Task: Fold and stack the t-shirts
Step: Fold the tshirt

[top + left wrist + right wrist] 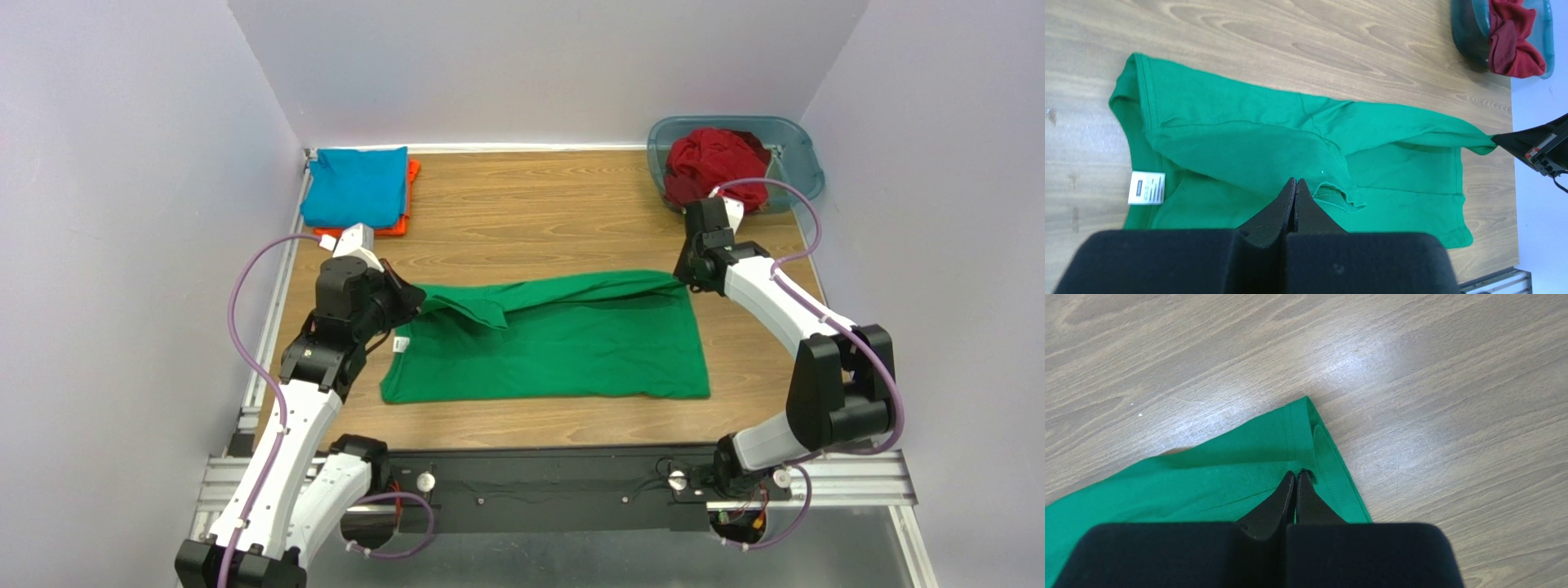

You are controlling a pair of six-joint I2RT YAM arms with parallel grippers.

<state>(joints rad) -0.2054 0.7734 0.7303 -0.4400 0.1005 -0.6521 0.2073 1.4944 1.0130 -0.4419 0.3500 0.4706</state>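
The bright green t-shirt (552,349) lies spread on the table's middle, its far edge lifted and pulled taut between my two grippers. Its white tag (1147,187) sits at the left edge. My left gripper (415,298) is shut on the shirt's far left part, and the left wrist view shows its jaws (1295,180) pressed together over the cloth. My right gripper (681,279) is shut on the far right corner, pinching the hem (1296,473). The teal-blue shirt (356,186) lies folded on the orange one (399,227) at the back left. The dark red shirt (718,159) is crumpled in the tub.
A translucent blue-grey tub (795,147) stands at the back right corner, just behind my right arm. White walls close in the table on the left, back and right. A metal rail (552,478) runs along the near edge.
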